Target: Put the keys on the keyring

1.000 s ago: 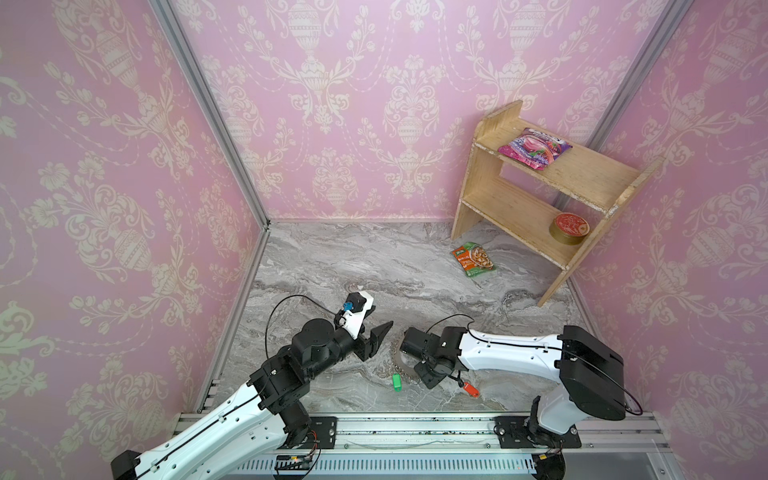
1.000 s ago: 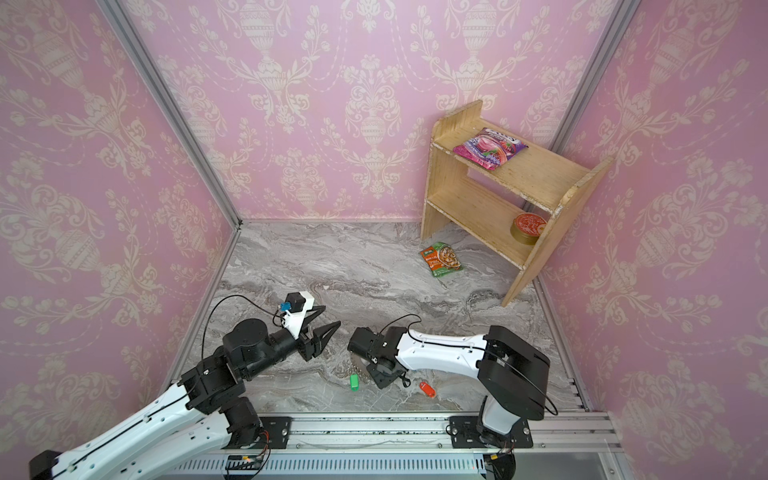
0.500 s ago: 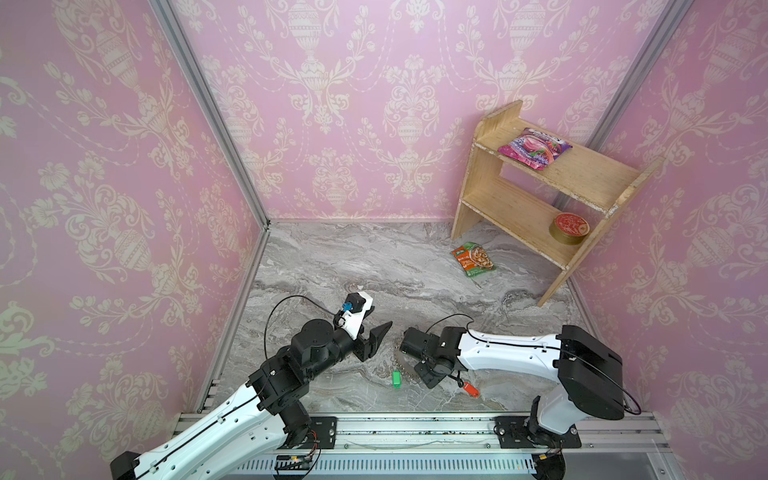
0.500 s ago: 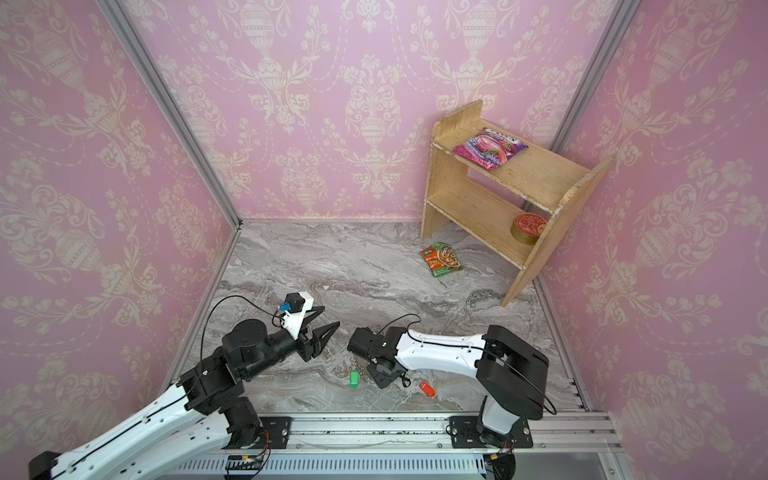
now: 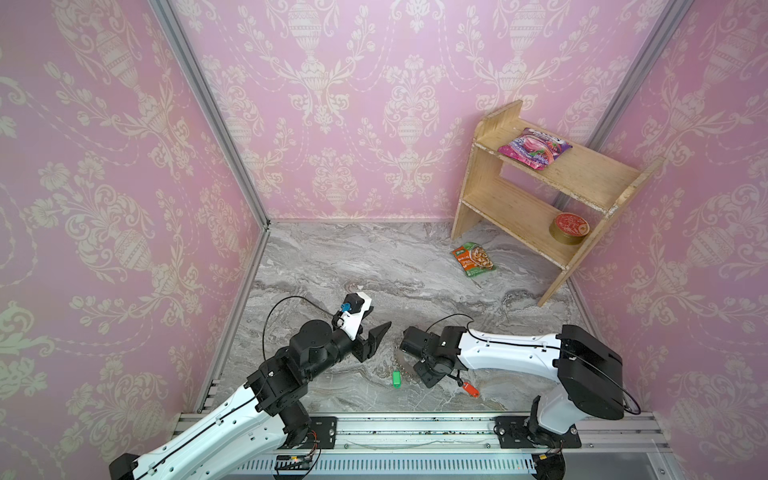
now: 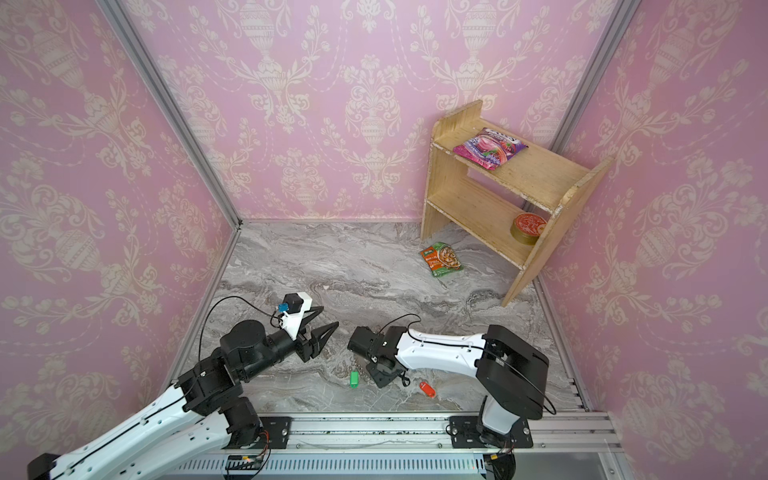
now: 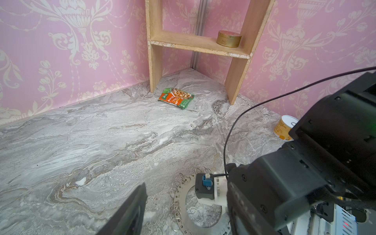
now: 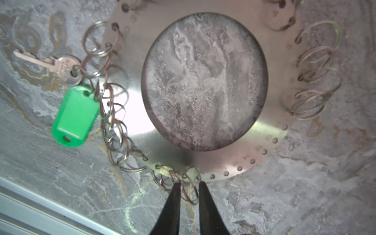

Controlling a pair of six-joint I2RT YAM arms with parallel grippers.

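Two claws share this job. On the left, the left gripper [image 6: 329, 316] hangs above the table [image 5: 374, 266] with its jaws wide and empty, just short of the keyring [image 8: 179, 160]. The keyring lies flat on the marble near the front rail. At its left rim the green-tagged key [image 8: 65, 69] already looks linked into the wire loops. Over the ring's rim the right gripper [image 8: 189, 184] has its jaws almost together, with one wire loop [image 8: 189, 169] between the tips; I cannot tell whether the loop is pinched. Farther right, apart from the ring, lies the red-tagged key [image 5: 470, 389]. To do this step well, I judge, the right claw should nip that loop firmly and lift it clear of its neighbours. The left should come down to pin the plate so it cannot slide.
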